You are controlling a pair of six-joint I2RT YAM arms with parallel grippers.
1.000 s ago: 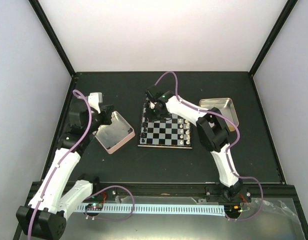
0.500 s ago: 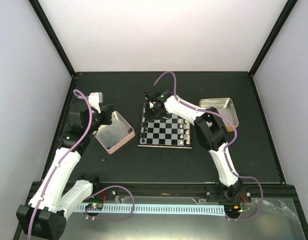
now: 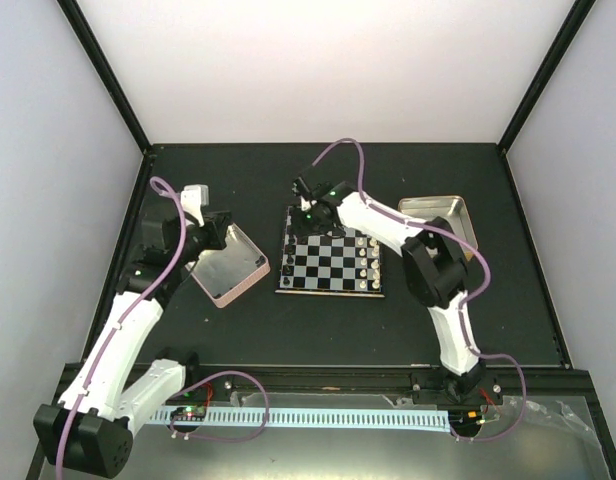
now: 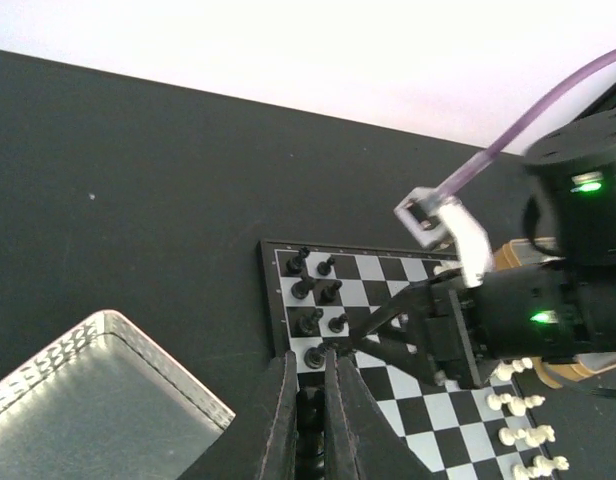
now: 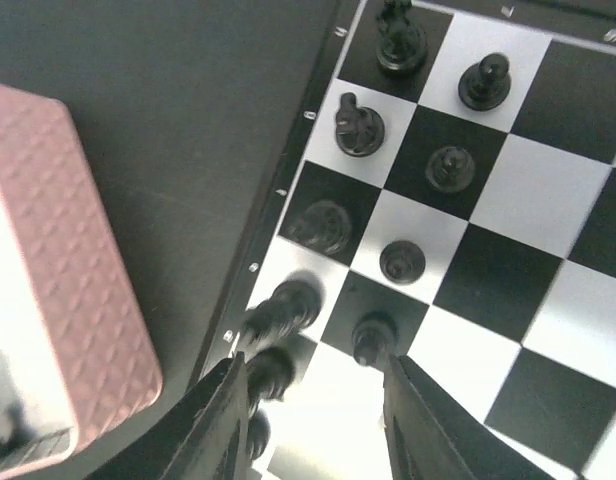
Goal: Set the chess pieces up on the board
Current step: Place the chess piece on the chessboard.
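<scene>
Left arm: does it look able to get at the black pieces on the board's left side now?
Probably not cleanly. The right end effector hangs open directly over those black pieces, so the left end effector, slightly open by the pink-rimmed tin, would likely bump it.

One board (image 3: 333, 262), two square tins (image 3: 228, 265) (image 3: 443, 215), two arms (image 3: 118, 340) (image 3: 448, 320); chess pieces (image 5: 358, 125) too small to count.

- Closest to the right wrist camera, a few chess pieces (image 5: 284, 308), perhaps three, were too blurred to tell their kind.
- The pink tin (image 5: 58, 280) ran off that view's left edge.
- In the left wrist view, the right arm (image 4: 548, 310) hid part of the board (image 4: 373, 268).
</scene>
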